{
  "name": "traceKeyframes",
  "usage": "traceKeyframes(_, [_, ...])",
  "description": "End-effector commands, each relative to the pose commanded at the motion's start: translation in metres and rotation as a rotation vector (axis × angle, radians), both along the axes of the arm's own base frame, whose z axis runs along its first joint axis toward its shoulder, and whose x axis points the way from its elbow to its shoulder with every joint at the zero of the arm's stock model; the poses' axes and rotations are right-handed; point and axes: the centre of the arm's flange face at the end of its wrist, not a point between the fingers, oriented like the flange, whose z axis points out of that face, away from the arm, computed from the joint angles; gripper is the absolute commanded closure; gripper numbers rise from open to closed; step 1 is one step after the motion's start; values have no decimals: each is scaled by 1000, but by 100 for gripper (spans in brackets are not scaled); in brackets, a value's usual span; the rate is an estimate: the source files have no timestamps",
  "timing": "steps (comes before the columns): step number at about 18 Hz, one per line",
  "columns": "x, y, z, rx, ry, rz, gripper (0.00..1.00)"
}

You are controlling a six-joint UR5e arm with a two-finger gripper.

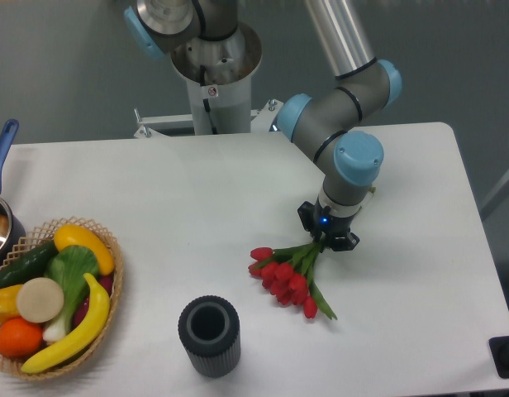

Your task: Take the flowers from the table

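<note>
The flowers (286,279), a bunch of small red tulips with green stems and leaves, lie on the white table (197,198) right of centre. The heads point to the lower left and the stems run up to the right. My gripper (327,241) points straight down over the stem end of the bunch. Its black body covers the stems there. The fingers show at either side of the wrist, nearly closed around the stems, and they seem to hold them.
A dark ribbed cylindrical vase (209,335) stands near the front edge, left of the flowers. A wicker basket of fruit and vegetables (52,294) sits at the front left. A pot with a blue handle (0,207) is at the left edge. The arm's base (215,74) stands behind the table.
</note>
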Motion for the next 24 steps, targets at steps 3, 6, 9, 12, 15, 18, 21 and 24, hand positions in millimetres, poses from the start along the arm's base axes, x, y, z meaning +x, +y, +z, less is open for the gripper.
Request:
traceKeyframes(3, [-12,-9,26,20,41,24,85])
traceKeyframes(6, [-28,-16,61,38,107,36,84])
traceKeyframes(9, [-49,-26,86,53,134,76,81])
traceKeyframes(12, [-69,-25,120,34,117,77,81])
traceKeyframes(15, [-90,-21,153,6,60,80,81])
traceKeyframes(18, [-101,-17,172,6,61,78,81])
traceKeyframes(21, [-101,-18,180,1,57,80,81])
traceKeyframes(24, [-103,-22,189,-49,55,67,81])
